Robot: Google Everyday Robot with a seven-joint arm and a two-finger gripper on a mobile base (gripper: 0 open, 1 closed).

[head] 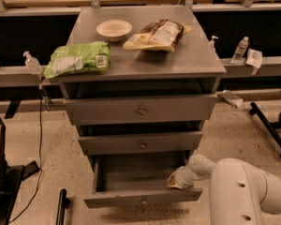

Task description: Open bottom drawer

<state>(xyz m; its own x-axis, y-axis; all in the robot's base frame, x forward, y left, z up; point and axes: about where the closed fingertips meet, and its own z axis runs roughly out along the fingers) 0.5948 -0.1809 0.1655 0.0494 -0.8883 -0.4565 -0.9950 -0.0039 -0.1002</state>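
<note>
The bottom drawer (143,198) of the grey metal cabinet stands pulled out, its flat front lowest in the view and its inside visible behind it. My gripper (177,180) sits at the drawer's right side, just inside the front right corner, at the end of my white arm (246,189). The middle drawer (141,143) and top drawer (140,109) above it stand slightly out, each with a small round knob.
On the cabinet top (196,55) lie a green bag (77,59), a white bowl (114,30) and a brown and yellow snack bag (157,34). Black stands rest on the floor at left (2,172) and right (269,128). Bottles stand on side ledges.
</note>
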